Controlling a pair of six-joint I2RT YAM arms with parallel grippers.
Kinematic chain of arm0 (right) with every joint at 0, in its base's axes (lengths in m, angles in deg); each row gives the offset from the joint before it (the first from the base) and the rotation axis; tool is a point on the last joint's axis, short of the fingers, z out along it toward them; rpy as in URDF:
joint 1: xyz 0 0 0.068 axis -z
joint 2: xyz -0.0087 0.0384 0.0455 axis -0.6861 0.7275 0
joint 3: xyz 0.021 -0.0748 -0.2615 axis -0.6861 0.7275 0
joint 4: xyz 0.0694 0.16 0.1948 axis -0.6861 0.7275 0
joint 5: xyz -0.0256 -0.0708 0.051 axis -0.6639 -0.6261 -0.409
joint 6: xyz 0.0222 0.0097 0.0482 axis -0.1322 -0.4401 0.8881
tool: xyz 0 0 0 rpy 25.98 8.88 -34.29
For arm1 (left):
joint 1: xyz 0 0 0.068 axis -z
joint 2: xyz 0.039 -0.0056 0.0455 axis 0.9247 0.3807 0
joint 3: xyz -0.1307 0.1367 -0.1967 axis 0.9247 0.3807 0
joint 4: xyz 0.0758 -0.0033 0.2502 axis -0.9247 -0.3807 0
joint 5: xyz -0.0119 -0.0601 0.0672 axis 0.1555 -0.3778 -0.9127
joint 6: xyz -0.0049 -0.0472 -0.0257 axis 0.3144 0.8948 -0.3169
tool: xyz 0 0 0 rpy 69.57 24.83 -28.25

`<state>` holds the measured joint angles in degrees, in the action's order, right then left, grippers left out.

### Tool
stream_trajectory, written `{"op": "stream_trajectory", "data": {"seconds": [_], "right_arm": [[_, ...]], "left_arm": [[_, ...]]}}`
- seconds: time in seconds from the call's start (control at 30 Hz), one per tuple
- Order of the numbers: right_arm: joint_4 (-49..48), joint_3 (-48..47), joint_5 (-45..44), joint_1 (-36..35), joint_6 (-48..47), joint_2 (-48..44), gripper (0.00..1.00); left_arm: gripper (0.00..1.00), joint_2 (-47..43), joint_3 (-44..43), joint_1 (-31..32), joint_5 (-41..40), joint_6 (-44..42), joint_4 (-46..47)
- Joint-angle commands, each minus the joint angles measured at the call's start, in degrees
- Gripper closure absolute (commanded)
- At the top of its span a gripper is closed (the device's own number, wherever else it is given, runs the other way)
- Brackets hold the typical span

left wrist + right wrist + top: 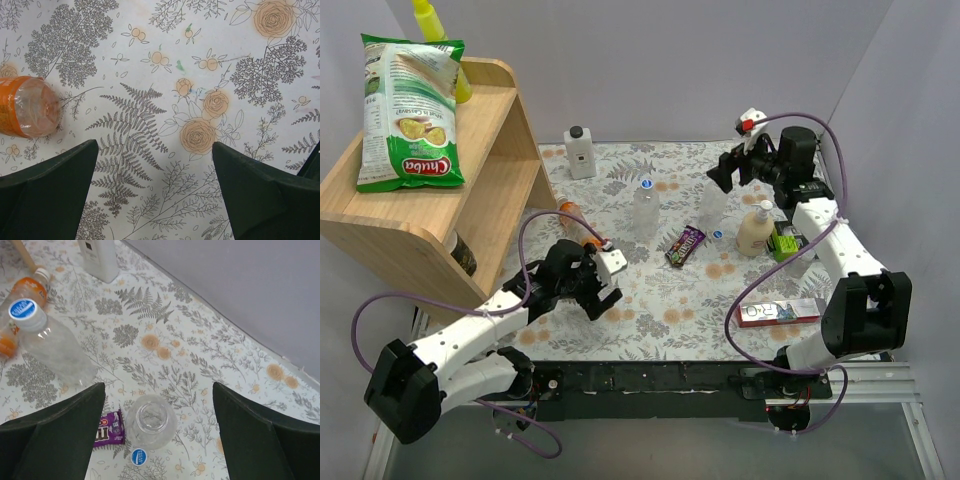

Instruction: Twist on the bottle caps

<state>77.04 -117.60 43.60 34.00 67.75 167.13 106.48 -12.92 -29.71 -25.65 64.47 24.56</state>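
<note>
As the bottle (150,421) lacks its cap (139,456), the right gripper (158,390) hovers above, jaws apart. So are the left gripper's (155,147).

"Chuba" on green snack bag (410,110)

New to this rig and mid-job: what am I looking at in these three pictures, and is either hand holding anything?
The machine is a left arm and a right arm, bolted at the near edge of a table. The wide picture looks down from above and behind them. The other two come from a camera on each wrist; the dark shapes at the bottom are that hand's fingers. The left hand is open and empty, with an orange bottle lying nearby. The right hand is open and empty above an uncapped clear bottle; a loose blue cap and a candy bar lie beside it. A second clear bottle is already capped.
</note>
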Motion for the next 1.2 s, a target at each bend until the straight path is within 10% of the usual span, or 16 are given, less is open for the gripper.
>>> {"op": "stream_trajectory", "data": {"seconds": [0.0, 0.4, 0.63, 0.9, 1.17], "right_arm": [[-8.46, 6.06, 2.54, 1.14, -1.50, -0.53, 0.06], [-32.90, 15.29, 7.11, 2.55, 2.28, 4.13, 0.24], [-28.26, 12.40, 10.72, 2.03, 4.13, 2.29, 0.97], [-6.46, 0.55, 22.83, 1.24, 9.73, -10.54, 0.99], [-29.31, 3.51, 41.11, 0.89, 34.24, -14.85, 0.99]], "left_arm": [[0.02, 1.08, -3.70, -0.47, -1.01, 0.69, -2.64], [0.02, 6.45, -12.93, -0.56, 0.12, -3.08, -10.91], [0.02, 0.57, -12.23, -0.56, 1.79, -7.56, -11.35], [0.02, 0.55, -26.86, -0.47, 13.21, -3.36, -0.62], [0.02, 14.86, -42.97, 2.60, 19.81, -2.12, -0.71]]}}
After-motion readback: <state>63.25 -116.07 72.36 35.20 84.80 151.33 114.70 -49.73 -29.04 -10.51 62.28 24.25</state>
